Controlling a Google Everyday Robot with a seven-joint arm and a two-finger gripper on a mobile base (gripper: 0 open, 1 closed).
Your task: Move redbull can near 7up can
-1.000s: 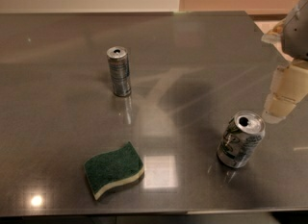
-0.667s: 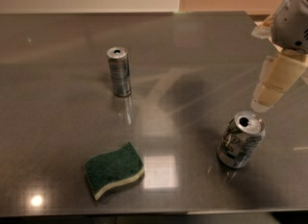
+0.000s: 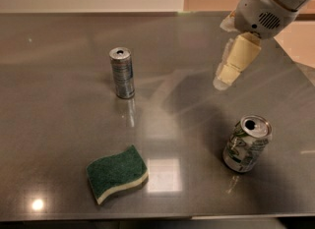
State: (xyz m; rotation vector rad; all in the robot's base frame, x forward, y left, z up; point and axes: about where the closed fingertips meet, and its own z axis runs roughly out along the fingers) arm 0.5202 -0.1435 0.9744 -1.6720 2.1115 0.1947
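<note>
The redbull can (image 3: 122, 73) stands upright toward the worktop's (image 3: 59, 125) left edge, well apart from the gripper (image 3: 222, 79). The gripper hangs near the far right corner, beyond the 7up can (image 3: 246, 144). It is released, not clenched.

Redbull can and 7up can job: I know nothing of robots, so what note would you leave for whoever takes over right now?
Gripper: in the air over the table's far right side, touching neither can.
Redbull can: upright, left of centre, far from the 7up can, which stands at the front right.
Sponge: front left.
Done: nothing yet.
Left: grasp the redbull can, carry it across, and set it beside the 7up can.
</note>
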